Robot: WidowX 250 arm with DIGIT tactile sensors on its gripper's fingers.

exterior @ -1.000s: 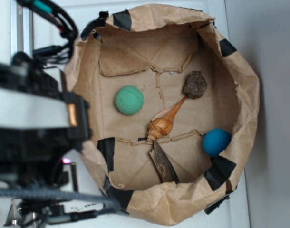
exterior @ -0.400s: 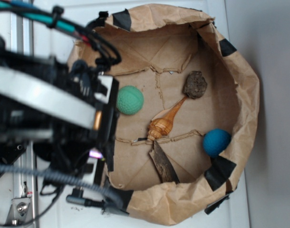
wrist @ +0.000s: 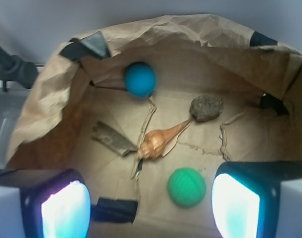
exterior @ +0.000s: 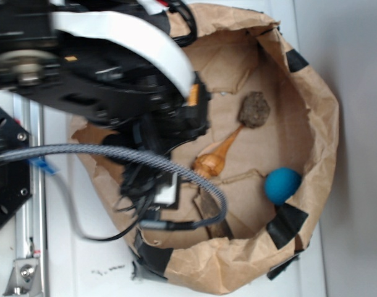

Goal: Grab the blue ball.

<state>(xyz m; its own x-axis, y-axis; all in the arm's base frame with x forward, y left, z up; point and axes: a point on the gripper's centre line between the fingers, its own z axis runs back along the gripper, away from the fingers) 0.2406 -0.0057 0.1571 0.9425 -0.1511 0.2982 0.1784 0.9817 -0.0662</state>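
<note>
You see the gripper (wrist: 151, 203) wide open, empty, above the green ball (wrist: 186, 186); blue ball (wrist: 140, 79) sits by bag wall (wrist: 47, 99).

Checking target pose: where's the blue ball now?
Wrist view: blue ball at the paper bin's far wall, upper left, beyond the spindle shell; gripper open.
</note>
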